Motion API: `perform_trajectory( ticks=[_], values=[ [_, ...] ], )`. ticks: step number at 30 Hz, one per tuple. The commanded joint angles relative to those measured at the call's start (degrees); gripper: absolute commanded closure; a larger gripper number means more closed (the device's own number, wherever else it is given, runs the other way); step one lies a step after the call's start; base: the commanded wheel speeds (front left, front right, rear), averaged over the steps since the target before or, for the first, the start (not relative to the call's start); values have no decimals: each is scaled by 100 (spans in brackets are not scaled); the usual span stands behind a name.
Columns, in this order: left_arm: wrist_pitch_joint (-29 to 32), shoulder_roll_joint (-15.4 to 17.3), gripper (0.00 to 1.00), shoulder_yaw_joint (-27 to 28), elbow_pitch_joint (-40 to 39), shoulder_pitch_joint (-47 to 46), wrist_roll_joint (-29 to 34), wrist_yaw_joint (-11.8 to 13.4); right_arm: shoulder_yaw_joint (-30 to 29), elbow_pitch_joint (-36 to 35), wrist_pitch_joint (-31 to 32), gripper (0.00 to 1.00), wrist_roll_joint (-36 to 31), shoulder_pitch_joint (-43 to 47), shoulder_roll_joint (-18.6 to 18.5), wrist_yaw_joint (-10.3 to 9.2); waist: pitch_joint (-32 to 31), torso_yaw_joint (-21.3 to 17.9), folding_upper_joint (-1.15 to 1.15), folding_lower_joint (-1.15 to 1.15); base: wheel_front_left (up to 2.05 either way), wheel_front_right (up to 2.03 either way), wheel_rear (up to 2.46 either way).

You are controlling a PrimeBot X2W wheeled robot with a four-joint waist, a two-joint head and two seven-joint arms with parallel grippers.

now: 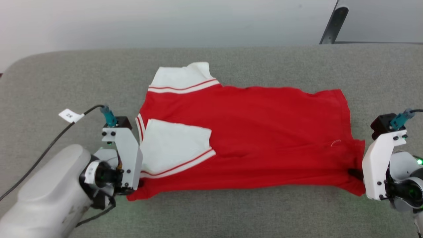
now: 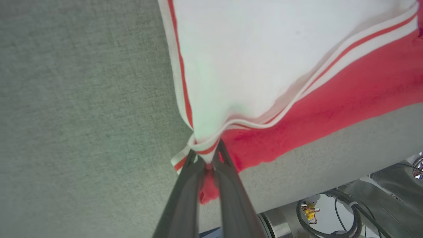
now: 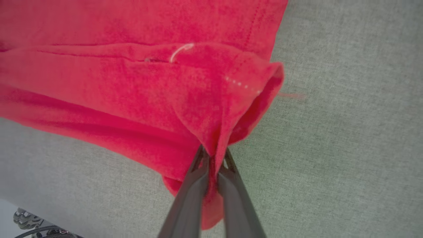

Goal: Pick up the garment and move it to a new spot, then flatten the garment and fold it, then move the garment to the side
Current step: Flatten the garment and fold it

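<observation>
Shirt [image 1: 257, 132] lies part-folded across the grey table [image 1: 53, 79], white sleeves to the left. Left gripper [image 2: 206, 156] is pinched tight on the near striped-trim corner, and right gripper [image 3: 213, 152] is pinched tight on the near red hem corner. Judgement: light, limp knit that will sag and bunch mid-span, so hold layered corners or hems and keep tension between the arms.

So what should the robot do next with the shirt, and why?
Probably lift both near corners together and fold them toward the far edge. The left end effector and right end effector each pinch one, and the shirt lies spread on the table.
</observation>
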Motion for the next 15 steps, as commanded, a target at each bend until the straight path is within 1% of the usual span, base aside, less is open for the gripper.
perform_trajectory(
  ticks=[1,3,4,10,14,15],
  values=[
    [68,140,100,-10,-132,111,-18,93,-3,-85,63,100,37,115,-81,-6,-63,32,0,0,0,0,0],
    [191,280,100,-42,-410,203,-10,229,-24,-230,172,100,67,216,-118,-6,-106,52,0,0,0,0,0],
    [191,280,100,-42,-410,203,-10,229,-24,-230,172,100,67,216,-118,-6,-106,52,0,0,0,0,0],
    [387,675,100,-78,-1269,512,8,593,-177,-687,429,100,136,599,-243,-6,-172,100,0,0,0,0,0],
    [368,754,100,-114,-1556,708,6,735,-256,-814,450,100,19,827,-162,-6,-177,94,0,0,0,0,0],
    [348,748,100,-126,-1582,742,13,758,-268,-828,442,95,-7,859,-124,-6,-173,87,0,0,0,0,0]
  ],
)
